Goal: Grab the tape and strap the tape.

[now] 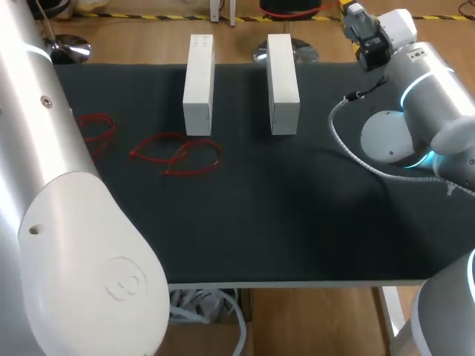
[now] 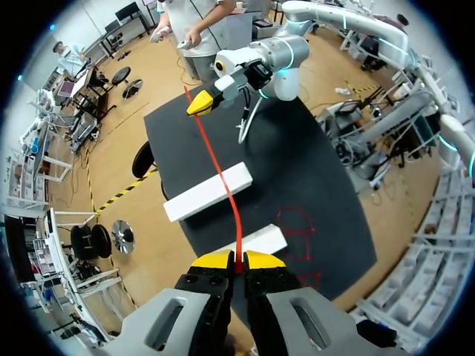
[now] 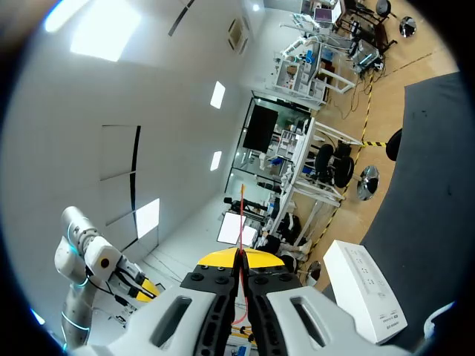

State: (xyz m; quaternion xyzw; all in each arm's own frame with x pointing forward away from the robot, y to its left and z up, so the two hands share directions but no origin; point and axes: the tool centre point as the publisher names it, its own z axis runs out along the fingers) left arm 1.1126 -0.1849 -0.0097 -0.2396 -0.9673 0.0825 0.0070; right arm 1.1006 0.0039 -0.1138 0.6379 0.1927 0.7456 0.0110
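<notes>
between left pincer [image 2: 237, 257] and right pincer [image 2: 199, 105], tape [image 2: 210, 144]

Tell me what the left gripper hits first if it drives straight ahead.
Probably the nearer white block, just ahead beneath the red tape it holds; depth unclear, it might pass above.

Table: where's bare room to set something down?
Free: the whole near half of the table, in front of the white blocks and red loops. The gap between the blocks is bare too. Crowded: far left, around the loops.

The table [image 1: 312, 222] wears a dark matte cover, unevenly lit, its front edge pale.
</notes>
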